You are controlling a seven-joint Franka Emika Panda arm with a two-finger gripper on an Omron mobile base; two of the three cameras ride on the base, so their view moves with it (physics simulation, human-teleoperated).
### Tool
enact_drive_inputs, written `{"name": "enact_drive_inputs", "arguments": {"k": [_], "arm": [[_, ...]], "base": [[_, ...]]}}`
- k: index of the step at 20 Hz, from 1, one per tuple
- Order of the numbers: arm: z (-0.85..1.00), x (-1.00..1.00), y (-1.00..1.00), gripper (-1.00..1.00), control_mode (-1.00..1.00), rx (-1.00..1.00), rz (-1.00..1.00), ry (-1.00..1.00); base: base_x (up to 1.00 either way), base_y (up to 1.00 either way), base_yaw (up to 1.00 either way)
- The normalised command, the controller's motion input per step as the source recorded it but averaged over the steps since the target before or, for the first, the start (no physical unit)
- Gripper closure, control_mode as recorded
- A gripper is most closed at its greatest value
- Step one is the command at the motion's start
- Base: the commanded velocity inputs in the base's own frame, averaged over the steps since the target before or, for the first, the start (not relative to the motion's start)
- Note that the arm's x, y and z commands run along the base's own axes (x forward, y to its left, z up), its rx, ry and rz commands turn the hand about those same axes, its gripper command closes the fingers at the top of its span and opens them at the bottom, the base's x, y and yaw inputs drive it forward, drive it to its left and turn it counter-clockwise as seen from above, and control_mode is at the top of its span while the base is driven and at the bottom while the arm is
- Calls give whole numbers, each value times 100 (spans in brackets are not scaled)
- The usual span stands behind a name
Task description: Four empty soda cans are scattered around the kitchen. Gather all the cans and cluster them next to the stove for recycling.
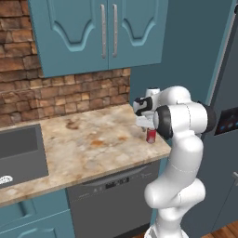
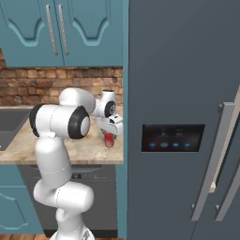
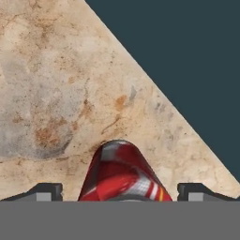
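Item: red can, upright on counter, not yet gathered. We see our gripper straddling it, jaws spread, nothing grasped; clustering remains.

The red soda can stands half behind the arm's dark elbow joint just right of and slightly below the centre in the left base view. In the hand view the can's lower part is cut off at 6 o'clock. The sink runs off at 9 o'clock. The refrigerator's top and right are cropped.
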Motion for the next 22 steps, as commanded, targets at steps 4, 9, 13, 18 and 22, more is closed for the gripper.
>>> {"name": "enact_drive_inputs", "arguments": {"k": [4, 9, 13, 18, 22], "arm": [[0, 0, 0, 100, -100, 0, 0, 0], [1, 0, 0, 100, -100, 0, 0, 0], [38, -84, 1, 100, -100, 0, 0, -4], [57, -100, 2, 100, -100, 0, 2, -7], [36, -100, 4, 100, -100, 0, 5, -7]], "base": [[0, 0, 0], [0, 0, 0], [0, 0, 0], [0, 0, 0], [0, 0, 0]]}}
